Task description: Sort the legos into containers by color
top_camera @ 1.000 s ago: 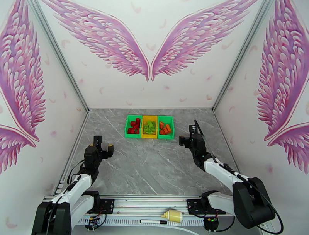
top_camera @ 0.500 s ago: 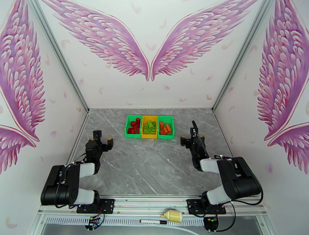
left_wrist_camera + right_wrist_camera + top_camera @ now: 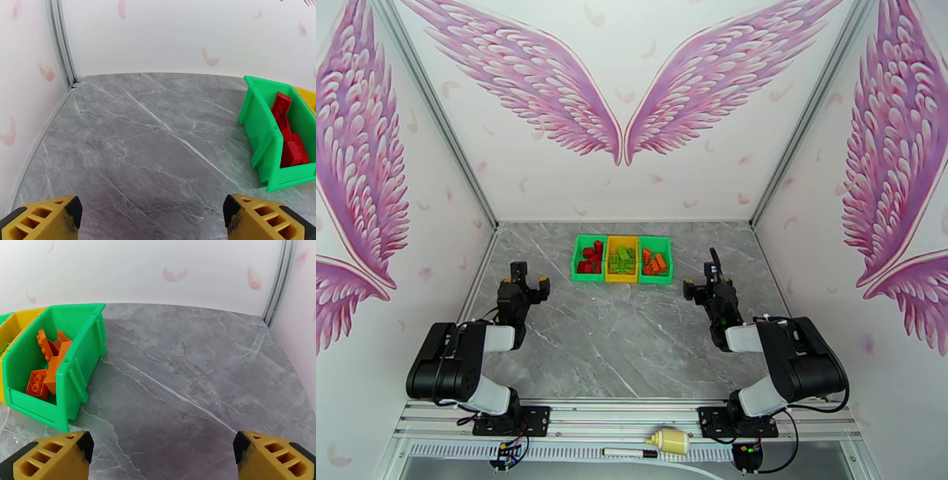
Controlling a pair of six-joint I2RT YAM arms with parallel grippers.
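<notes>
Legos — red heap half-hidden behind L container wall

Both arms have folded up. The left arm and the right arm lay stretched out low by the near edge of the bench; now their elbows are bunched up. The left end effector slid a little toward the far edge.

Glossy plastic containers; seemingly marble tabletop.

Left hand and right hand, both empty (fingers wide).
</notes>
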